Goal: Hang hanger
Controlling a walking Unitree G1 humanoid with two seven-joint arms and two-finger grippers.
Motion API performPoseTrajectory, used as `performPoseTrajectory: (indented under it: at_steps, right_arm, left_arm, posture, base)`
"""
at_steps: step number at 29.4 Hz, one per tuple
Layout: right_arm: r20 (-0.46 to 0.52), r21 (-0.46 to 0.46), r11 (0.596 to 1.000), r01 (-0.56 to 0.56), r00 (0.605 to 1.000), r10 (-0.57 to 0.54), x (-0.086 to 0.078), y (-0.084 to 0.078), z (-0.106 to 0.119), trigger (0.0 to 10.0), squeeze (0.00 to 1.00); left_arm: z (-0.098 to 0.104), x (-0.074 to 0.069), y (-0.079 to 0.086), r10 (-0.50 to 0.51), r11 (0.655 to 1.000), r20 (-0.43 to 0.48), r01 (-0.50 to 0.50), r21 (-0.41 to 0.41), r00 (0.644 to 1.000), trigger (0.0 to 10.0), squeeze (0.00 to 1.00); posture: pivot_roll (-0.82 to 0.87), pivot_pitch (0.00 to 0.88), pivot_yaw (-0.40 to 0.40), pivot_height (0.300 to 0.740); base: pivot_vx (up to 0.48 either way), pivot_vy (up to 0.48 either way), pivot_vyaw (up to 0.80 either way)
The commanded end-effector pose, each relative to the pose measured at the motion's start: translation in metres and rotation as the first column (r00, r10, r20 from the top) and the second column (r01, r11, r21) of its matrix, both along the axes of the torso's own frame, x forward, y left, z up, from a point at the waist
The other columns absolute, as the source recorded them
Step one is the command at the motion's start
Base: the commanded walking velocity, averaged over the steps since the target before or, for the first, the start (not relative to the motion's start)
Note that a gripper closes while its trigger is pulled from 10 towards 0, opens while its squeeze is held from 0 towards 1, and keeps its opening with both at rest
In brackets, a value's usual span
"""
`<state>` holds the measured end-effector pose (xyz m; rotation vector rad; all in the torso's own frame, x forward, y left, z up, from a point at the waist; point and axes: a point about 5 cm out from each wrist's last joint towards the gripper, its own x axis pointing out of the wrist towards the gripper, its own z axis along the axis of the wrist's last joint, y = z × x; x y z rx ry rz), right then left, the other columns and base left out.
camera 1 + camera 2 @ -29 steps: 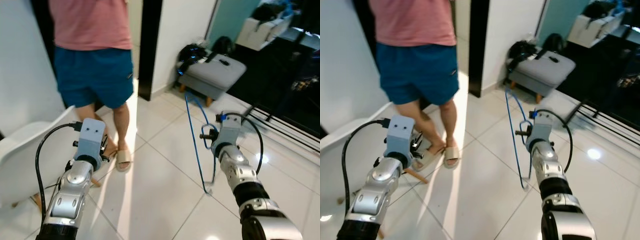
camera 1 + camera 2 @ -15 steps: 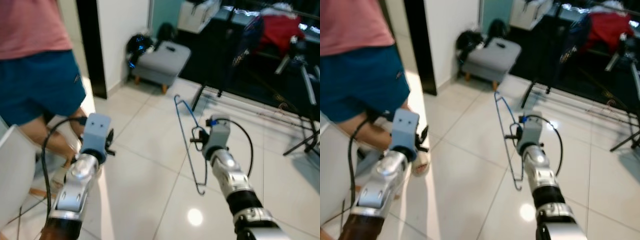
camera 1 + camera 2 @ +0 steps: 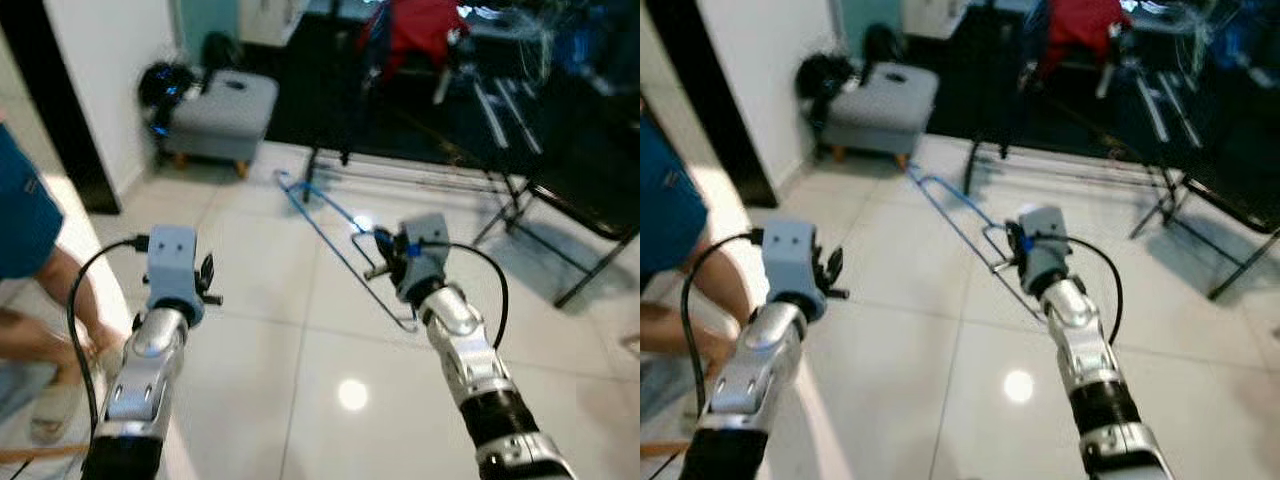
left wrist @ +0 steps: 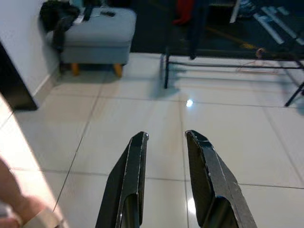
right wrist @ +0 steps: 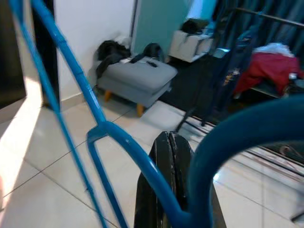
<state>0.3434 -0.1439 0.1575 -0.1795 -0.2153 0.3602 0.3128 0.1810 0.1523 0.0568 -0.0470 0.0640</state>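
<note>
A blue wire hanger (image 3: 330,225) is clamped in my right gripper (image 3: 383,258), held out over the white tiled floor. Its long bar slants from the gripper toward the far left. In the right wrist view the black fingers (image 5: 171,152) are pressed together on the blue wire (image 5: 118,140). Beyond the hanger stands a black metal clothes rack (image 3: 500,190) with a red garment (image 3: 420,25) on it. My left gripper (image 4: 166,136) is raised at the left, open and holding nothing, with tiles below it.
A grey footstool (image 3: 222,108) with a black bag (image 3: 160,85) on it stands against the white wall at the far left. A person's legs and blue shorts (image 3: 22,215) are at the left edge. The rack's black legs (image 3: 590,275) spread across the floor at the right.
The head camera has swung right: the person slid to the left edge and the clothes rack came into view ahead. The hanger now slants further left in the right gripper.
</note>
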Motion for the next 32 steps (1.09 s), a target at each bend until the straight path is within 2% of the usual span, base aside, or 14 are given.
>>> performPoseTrajectory:
  at_steps: [1, 3, 4, 5, 11, 15, 20, 21, 27, 29, 32]
  right_arm:
    - [-0.013, 0.027, 1.000, -0.005, 1.000, 0.005, -0.002, 0.001, -0.003, 10.0, 0.00]
    - [-0.012, 0.026, 1.000, 0.006, 1.000, -0.005, -0.003, 0.002, -0.004, 10.0, 0.00]
    - [-0.012, 0.026, 1.000, 0.006, 1.000, -0.005, -0.003, 0.002, -0.004, 10.0, 0.00]
    - [-0.021, 0.025, 1.000, 0.016, 1.000, -0.015, -0.004, 0.001, -0.007, 10.0, 0.00]
    - [-0.046, 0.049, 0.998, 0.033, 0.998, -0.031, -0.005, 0.000, -0.010, 10.0, 0.00]
    - [-0.079, 0.048, 0.999, 0.000, 0.997, 0.004, -0.009, 0.003, -0.015, 10.0, 0.00]
    - [-0.108, 0.027, 0.999, -0.019, 0.994, 0.022, -0.009, 0.005, -0.021, 10.0, 0.00]
    - [-0.111, 0.023, 0.999, -0.024, 0.993, 0.026, -0.010, 0.006, -0.021, 10.0, 0.00]
    - [-0.112, 0.028, 0.999, -0.022, 0.993, 0.025, -0.010, 0.006, -0.021, 10.0, 0.00]
    - [-0.111, 0.036, 0.999, -0.020, 0.994, 0.024, -0.012, 0.006, -0.020, 10.0, 0.00]
    - [-0.108, 0.039, 0.999, -0.019, 0.994, 0.023, -0.012, 0.006, -0.019, 10.0, 0.00]
  left_arm:
    - [0.001, -0.002, 0.007, 0.030, 0.999, 0.006, -0.030, -0.019, 1.000, 10.0, 0.00]
    - [0.000, -0.001, 0.007, 0.035, 0.999, 0.007, -0.035, -0.005, 0.999, 10.0, 0.00]
    - [0.000, -0.001, 0.007, 0.035, 0.999, 0.007, -0.035, -0.005, 0.999, 10.0, 0.00]
    - [0.000, -0.003, 0.007, 0.035, 0.999, 0.011, -0.035, -0.001, 0.999, 10.0, 0.00]
    - [0.000, -0.004, 0.002, 0.012, 1.000, 0.019, -0.011, -0.019, 1.000, 10.0, 0.00]
    - [0.005, -0.006, -0.010, -0.075, 0.997, 0.046, 0.076, -0.013, 0.996, 10.0, 0.00]
    - [0.005, -0.005, -0.018, -0.118, 0.993, 0.052, 0.118, -0.002, 0.992, 10.0, 0.00]
    - [0.006, -0.005, -0.019, -0.130, 0.991, 0.057, 0.132, -0.030, 0.990, 10.0, 0.00]
    - [0.008, -0.005, -0.021, -0.146, 0.986, 0.072, 0.151, -0.074, 0.987, 10.0, 0.00]
    - [0.009, -0.005, -0.021, -0.141, 0.982, 0.081, 0.150, -0.116, 0.987, 10.0, 0.00]
    - [0.010, -0.004, -0.020, -0.136, 0.982, 0.084, 0.145, -0.124, 0.987, 10.0, 0.00]
  posture:
    - [0.01, 0.141, -0.074, 0.740]
    - [0.01, 0.170, -0.079, 0.740]
    - [0.01, 0.170, -0.079, 0.740]
    - [0.01, 0.133, -0.071, 0.740]
    - [0.00, 0.161, -0.078, 0.740]
    - [0.00, 0.142, -0.080, 0.740]
    - [0.00, 0.158, -0.083, 0.740]
    - [-0.01, 0.136, -0.078, 0.740]
    - [-0.01, 0.154, -0.080, 0.740]
    - [-0.02, 0.134, -0.075, 0.740]
    - [-0.02, 0.132, -0.071, 0.740]
  base:
    - [0.000, 0.000, 0.00]
    - [0.000, 0.000, 0.00]
    - [0.000, 0.000, 0.00]
    - [0.000, 0.000, 0.00]
    - [0.000, 0.000, 0.00]
    - [0.000, 0.000, 0.00]
    - [0.000, 0.000, 0.00]
    - [0.000, 0.000, 0.00]
    - [0.000, 0.000, 0.00]
    - [0.285, 0.000, 0.00]
    - [0.316, 0.000, 0.00]
